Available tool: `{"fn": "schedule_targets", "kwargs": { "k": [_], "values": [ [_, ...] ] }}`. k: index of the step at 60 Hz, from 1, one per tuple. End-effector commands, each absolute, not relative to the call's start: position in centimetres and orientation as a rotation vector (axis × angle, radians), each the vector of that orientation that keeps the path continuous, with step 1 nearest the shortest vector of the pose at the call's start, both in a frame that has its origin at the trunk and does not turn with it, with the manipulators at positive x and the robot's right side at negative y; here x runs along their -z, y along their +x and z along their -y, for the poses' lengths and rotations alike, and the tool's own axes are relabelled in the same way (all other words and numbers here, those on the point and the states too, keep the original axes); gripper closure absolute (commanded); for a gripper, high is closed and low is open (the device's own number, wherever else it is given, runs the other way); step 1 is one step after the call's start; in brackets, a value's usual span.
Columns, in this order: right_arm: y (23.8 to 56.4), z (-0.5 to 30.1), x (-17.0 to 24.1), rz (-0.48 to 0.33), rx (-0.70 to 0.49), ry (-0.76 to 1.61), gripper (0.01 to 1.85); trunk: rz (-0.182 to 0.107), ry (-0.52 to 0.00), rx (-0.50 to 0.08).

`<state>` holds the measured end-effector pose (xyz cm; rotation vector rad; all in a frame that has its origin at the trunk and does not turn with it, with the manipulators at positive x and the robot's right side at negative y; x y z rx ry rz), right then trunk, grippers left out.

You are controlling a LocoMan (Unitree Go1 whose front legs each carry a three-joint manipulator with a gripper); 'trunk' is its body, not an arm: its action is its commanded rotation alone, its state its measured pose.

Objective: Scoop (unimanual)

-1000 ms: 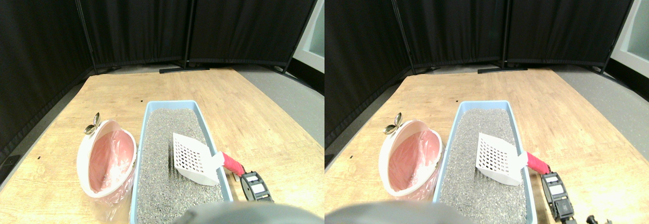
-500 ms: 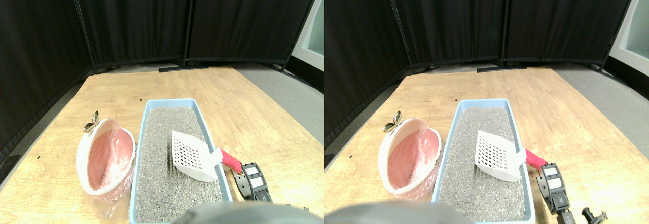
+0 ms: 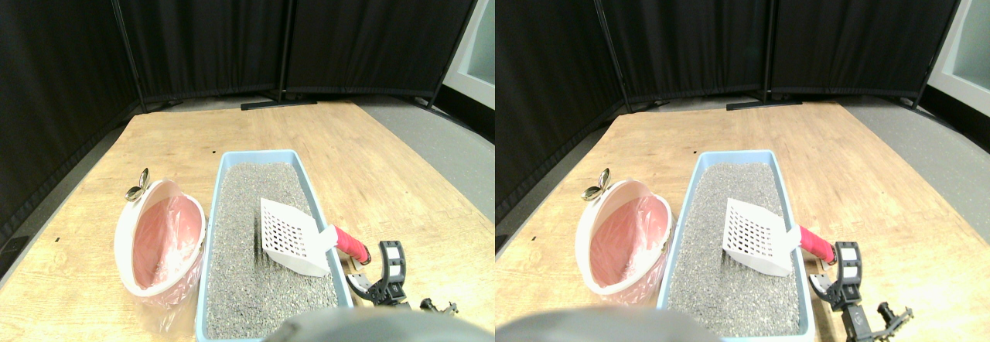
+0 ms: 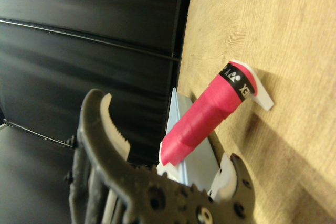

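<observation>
End effector (image 3: 384, 268): dark two-jaw unit at the lower right of the stereo pair view, standing just beside the outer end of the scoop's handle. In the wrist view (image 4: 173, 145) its jaws stand spread wide, one toothed jaw on one side and a shorter jaw with a white pad on the other; the handle passes between them without plain contact. The rear of the unit is cut off at the picture edge.

Scoop (image 3: 292, 236): white, slotted, blade lying on the litter toward the right wall of the tray, tilted. Handle (image 3: 352, 244) wrapped in red-pink tape with a black band near its end, projecting over the tray's right rim above the table.

Litter tray (image 3: 224, 173): pale blue, rectangular, filled with grey granules; near end partly hidden at the bottom of the view.

Bin (image 3: 135, 210): white rim, pink plastic liner, standing upright just left of the tray. A small metallic item (image 3: 139, 187) sits at its far edge, too small to identify.

Table (image 3: 178, 133): light wood.

Backdrop: black curtain panels (image 3: 209, 32).
</observation>
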<state>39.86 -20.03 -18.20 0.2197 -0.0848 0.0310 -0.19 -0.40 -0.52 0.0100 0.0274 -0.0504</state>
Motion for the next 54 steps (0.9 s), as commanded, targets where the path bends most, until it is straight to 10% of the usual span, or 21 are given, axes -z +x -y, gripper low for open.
{"fn": "schedule_targets", "kwargs": {
  "k": [1, 54],
  "values": [
    [40.5, 20.2, 18.2, 0.118, -0.035, 0.243, 0.91, -0.042, -0.01, 0.043],
    [44.6, 20.6, 20.1, 0.025, 0.042, 0.294, 0.95, -0.04, -0.016, 0.039]
  ]
}}
